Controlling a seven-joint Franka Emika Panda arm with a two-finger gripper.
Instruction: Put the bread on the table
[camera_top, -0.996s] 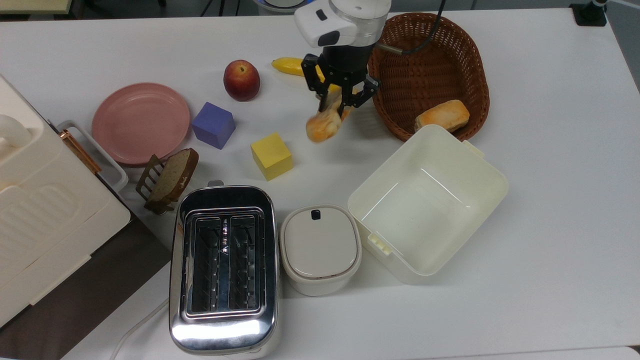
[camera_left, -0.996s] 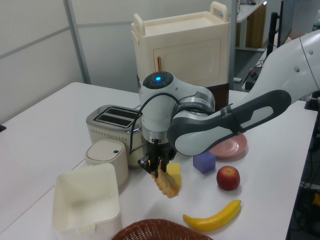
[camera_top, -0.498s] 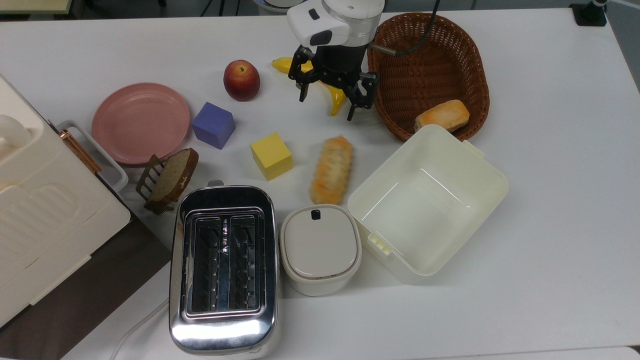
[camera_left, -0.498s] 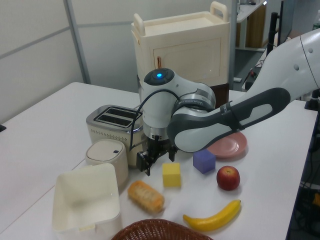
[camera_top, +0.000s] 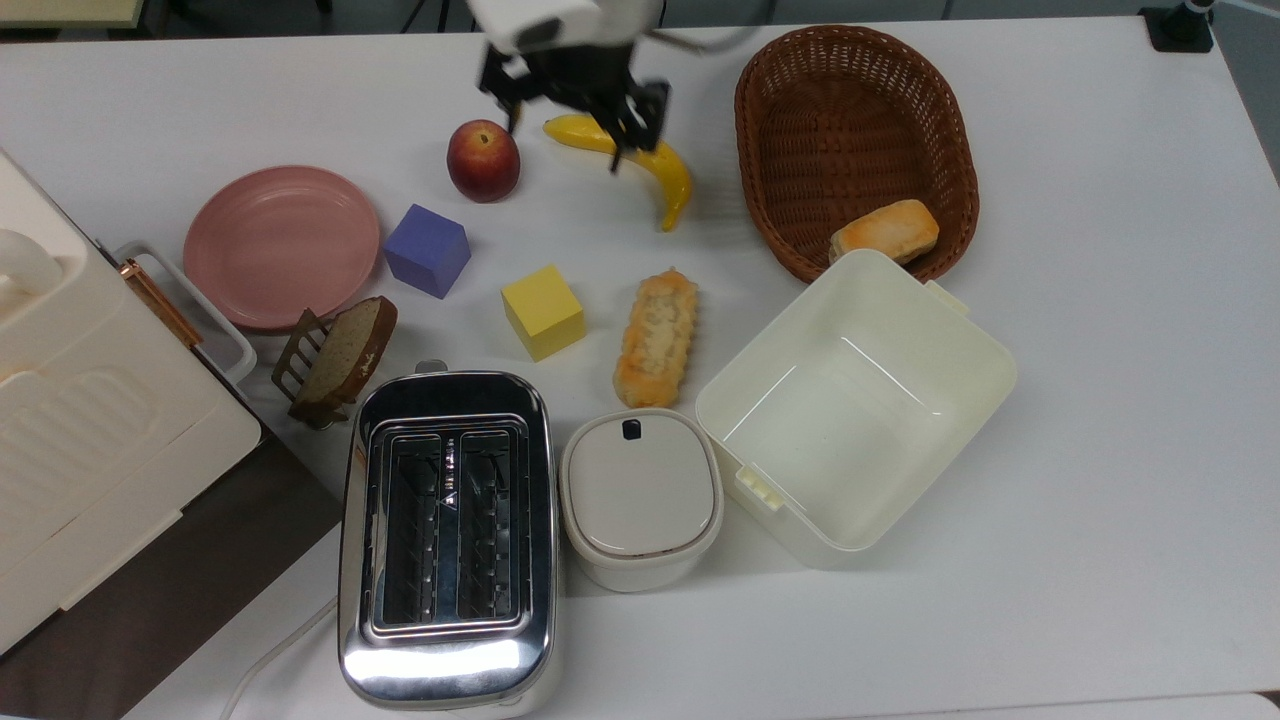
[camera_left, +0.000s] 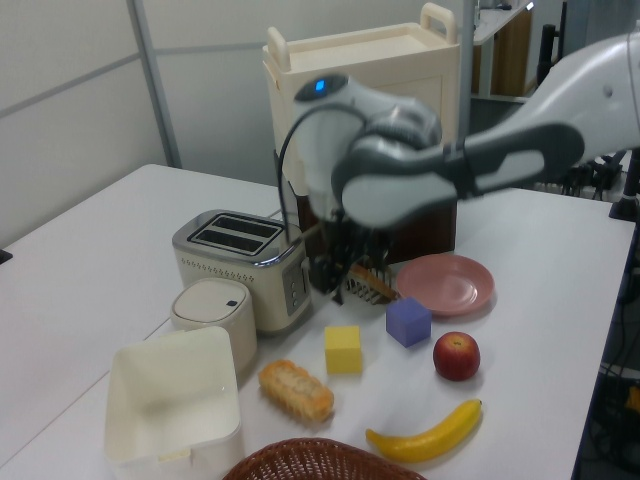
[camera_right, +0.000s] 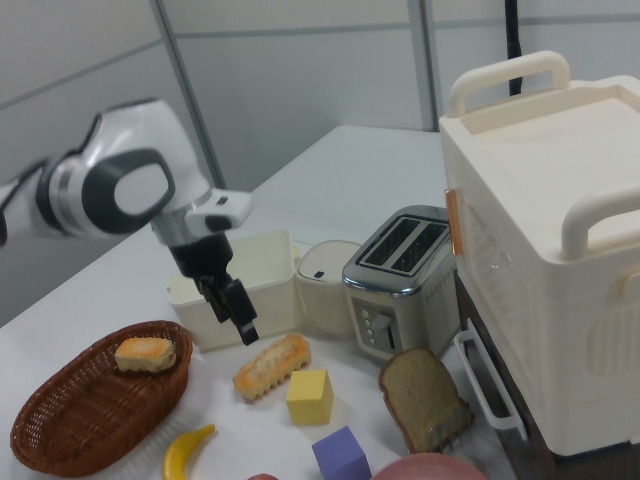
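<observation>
Since a second ago my claw (camera_top: 570, 105) has let go and risen; it hangs spread wide and empty above the banana (camera_top: 640, 160). Bread (camera_top: 657, 337) lies flat on the white worktop (camera_top: 1100, 400), between the yellow cube (camera_top: 542, 311) and the cream tub (camera_top: 855, 400). Motion blurs my arm. Inside the wicker basket (camera_top: 860, 100) sits a bun (camera_top: 885, 231); the tub holds nothing.

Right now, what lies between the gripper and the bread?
In the top view, the banana lies just under the open gripper; past it, bare table runs down to the bread.
</observation>
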